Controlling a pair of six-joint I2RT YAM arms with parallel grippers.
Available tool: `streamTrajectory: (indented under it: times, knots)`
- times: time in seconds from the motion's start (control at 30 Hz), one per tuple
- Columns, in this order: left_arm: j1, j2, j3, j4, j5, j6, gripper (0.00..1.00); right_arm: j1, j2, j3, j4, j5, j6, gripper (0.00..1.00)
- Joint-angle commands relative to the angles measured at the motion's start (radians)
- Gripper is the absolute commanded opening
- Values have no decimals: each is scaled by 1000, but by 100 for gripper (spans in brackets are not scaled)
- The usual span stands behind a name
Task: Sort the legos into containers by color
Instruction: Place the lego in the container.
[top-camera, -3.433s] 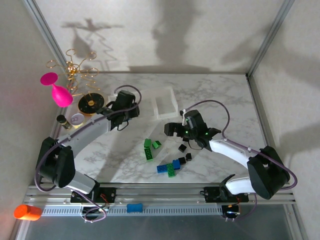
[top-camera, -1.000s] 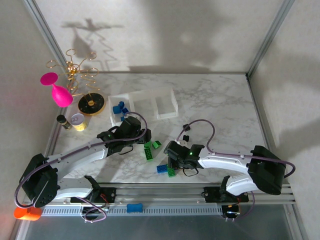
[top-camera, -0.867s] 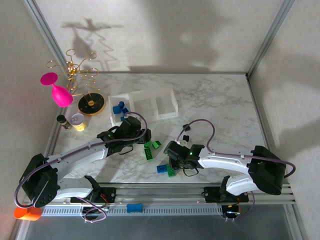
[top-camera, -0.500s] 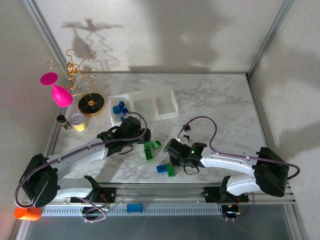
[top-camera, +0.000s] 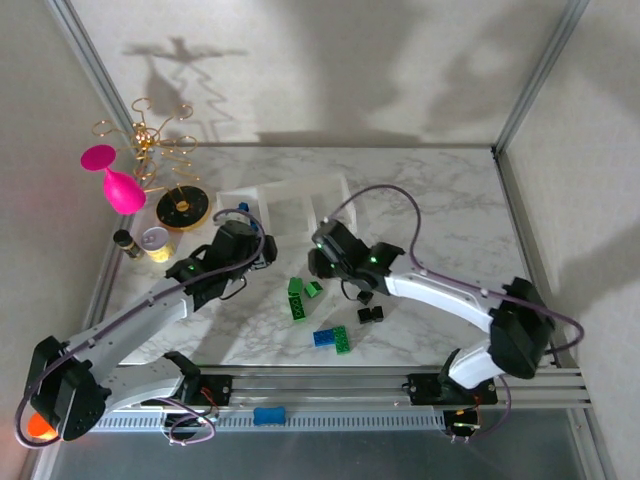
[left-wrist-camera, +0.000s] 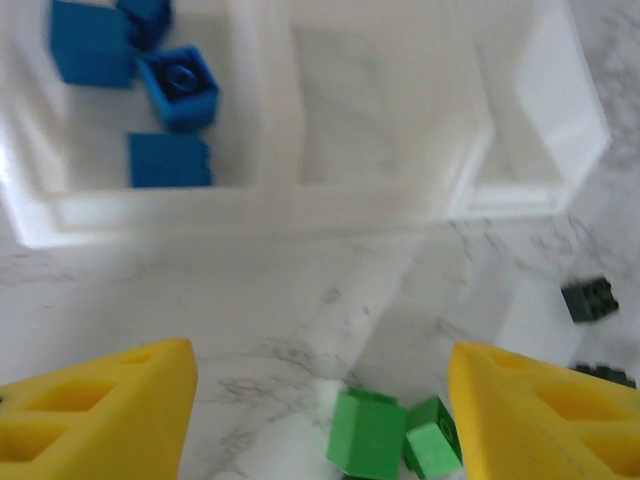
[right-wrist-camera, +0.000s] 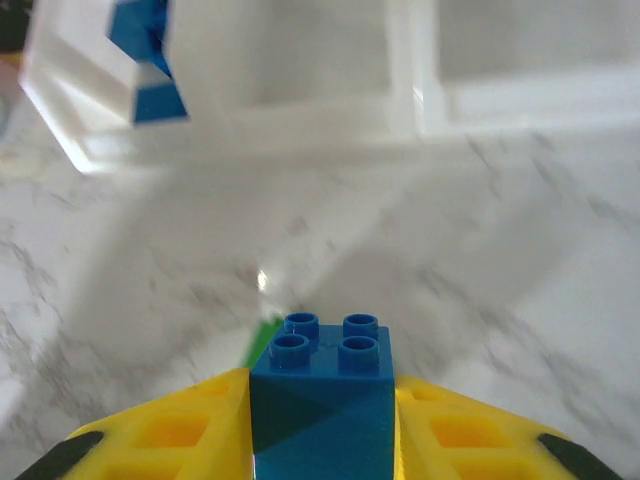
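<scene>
My right gripper (top-camera: 322, 252) is shut on a blue lego (right-wrist-camera: 322, 375), studs up, held above the marble just in front of the containers (top-camera: 292, 195). The containers (right-wrist-camera: 300, 120) are a clear three-compartment tray. Its left compartment holds four blue legos (left-wrist-camera: 170, 90); the middle and right ones look bare. My left gripper (left-wrist-camera: 320, 420) hangs open above two green legos (left-wrist-camera: 372, 435), holding nothing. From above, the left gripper (top-camera: 255, 252) is near the tray's left end. Green legos (top-camera: 297, 298), a blue and green pair (top-camera: 332, 339) and black legos (top-camera: 369, 313) lie on the table.
At the table's left stand a round black-and-gold dish (top-camera: 182, 208), a gold wire stand (top-camera: 150, 140), a pink goblet (top-camera: 118, 185) and small jars (top-camera: 150, 242). A metal rail (top-camera: 330, 385) with a blue clip (top-camera: 268, 415) runs along the near edge.
My right gripper closed on a blue lego in the near cluster, lifted it and carried it back toward the tray. My left gripper drew back from the green legos toward the tray's left end.
</scene>
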Motion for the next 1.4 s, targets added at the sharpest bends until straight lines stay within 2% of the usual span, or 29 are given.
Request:
streamTrajectory:
  times: [0.0, 0.37, 0.63, 0.8, 0.87, 1.0, 1.17, 1.37]
  knots:
    - [42, -48, 39, -88, -78, -10, 70, -13, 115, 116, 121, -22, -133, 34]
    - [188, -75, 33, -120, -57, 8, 73, -20, 451, 422, 317, -65, -324, 34]
    - [211, -80, 1, -97, -43, -12, 73, -28, 662, 622, 359, -69, -385, 35]
    - [214, -93, -17, -81, -33, -26, 73, -31, 761, 762, 324, -79, -393, 40]
    - [215, -96, -15, -87, -37, -24, 73, -31, 766, 779, 322, -77, -401, 48]
    - [216, -104, -13, -82, -23, -24, 73, -34, 737, 771, 320, -67, -405, 55]
    - [215, -116, -9, -76, 10, -25, 72, -34, 633, 687, 344, -86, -404, 57]
    - [194, -125, -7, -63, 83, -12, 72, -45, 467, 506, 356, -69, -383, 59]
